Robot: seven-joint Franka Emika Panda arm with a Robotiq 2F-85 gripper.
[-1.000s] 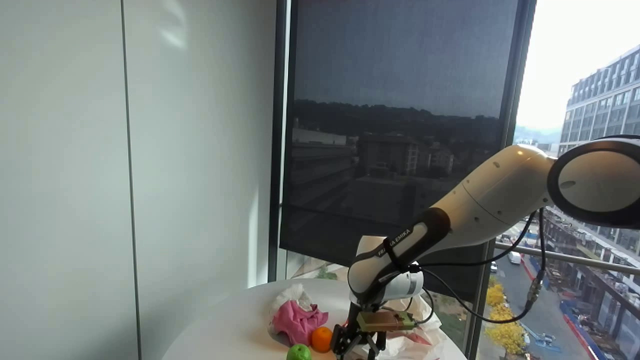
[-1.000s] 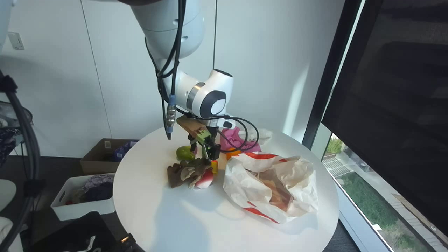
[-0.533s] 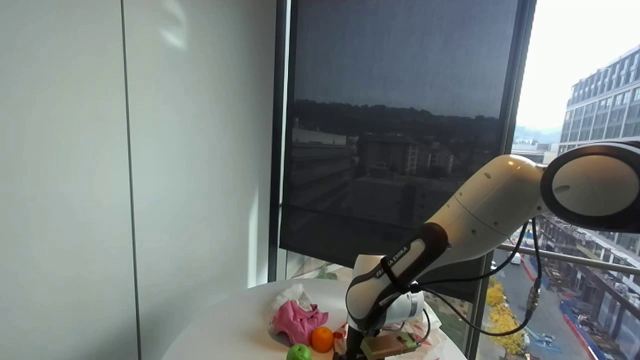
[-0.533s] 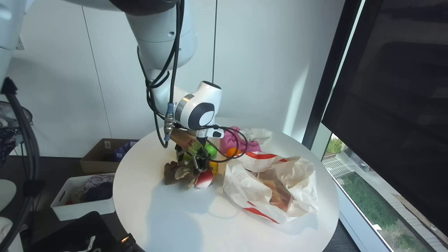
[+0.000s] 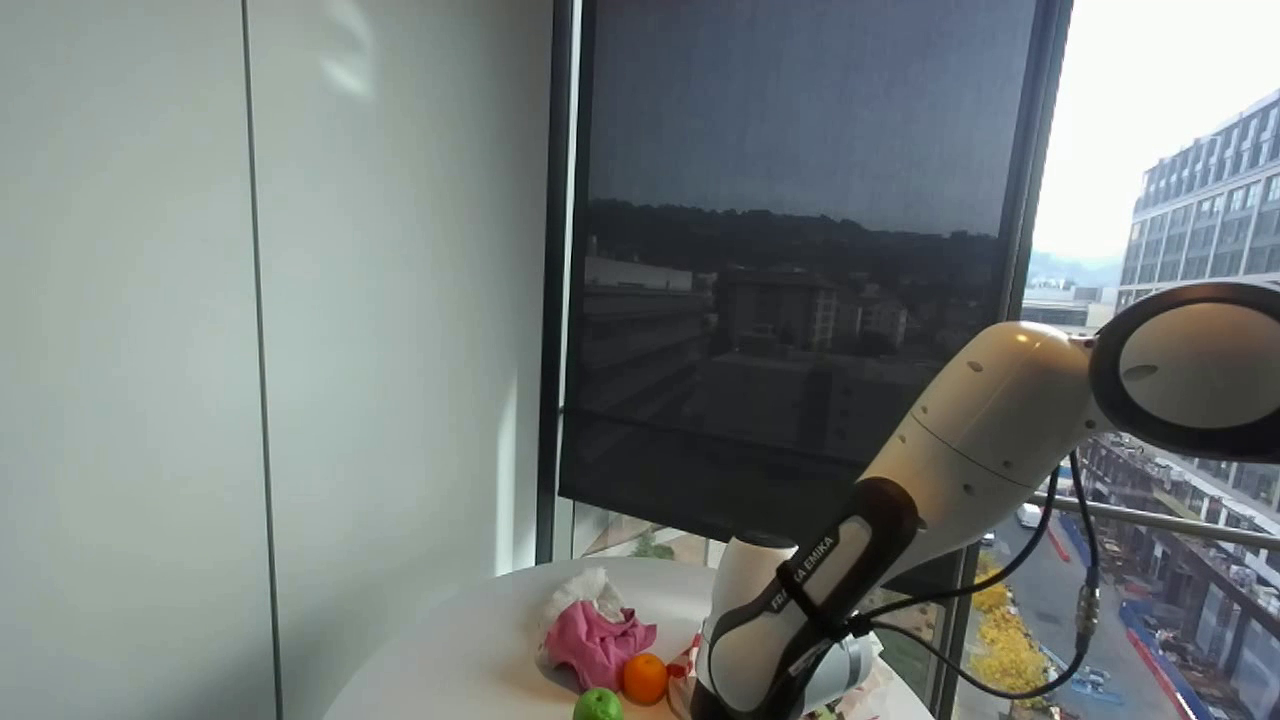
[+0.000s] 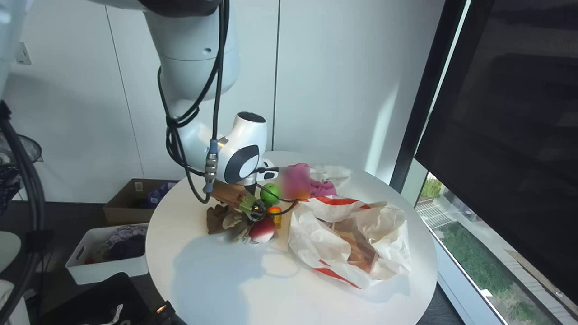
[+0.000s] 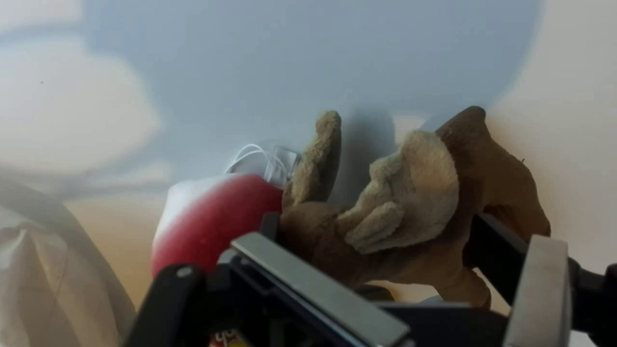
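- A brown plush toy [image 7: 400, 217] lies in a crumpled pose right below my gripper [image 7: 381, 233], its pale fuzzy parts turned up towards me; which animal it is I cannot tell
- My two fingers [image 7: 499, 253] stand wide apart with much of the toy showing between them; they grip nothing, and whether either one brushes the plush I cannot tell
- In an exterior view my arm [image 6: 246, 153] reaches down over the toy, and my fingertips are too hidden there to make out
- Just beside the toy, next to one of my fingers, sits a rounded red-and-white thing [image 7: 212, 231], with a clear piece with thin white loops [image 7: 265, 164] at its edge
- Near these stands a small yellow item with an orange top [image 6: 274, 215], and behind it a green fruit [image 6: 270, 194]
- In both exterior views an orange fruit [image 5: 645, 679] shows by a pink cloth [image 5: 600, 640], with a white fluffy bundle [image 5: 590, 592] behind the cloth
- A white paper bag with red marks [image 6: 302, 243] lies gaping near the toy, brown inside
- All of this rests on a round white table [image 6: 203, 289]
- On the floor beyond its edge are a cardboard box [image 6: 119, 208] and a white bin [image 6: 113, 271]
- A dark blind [image 5: 800, 350] covers part of the window
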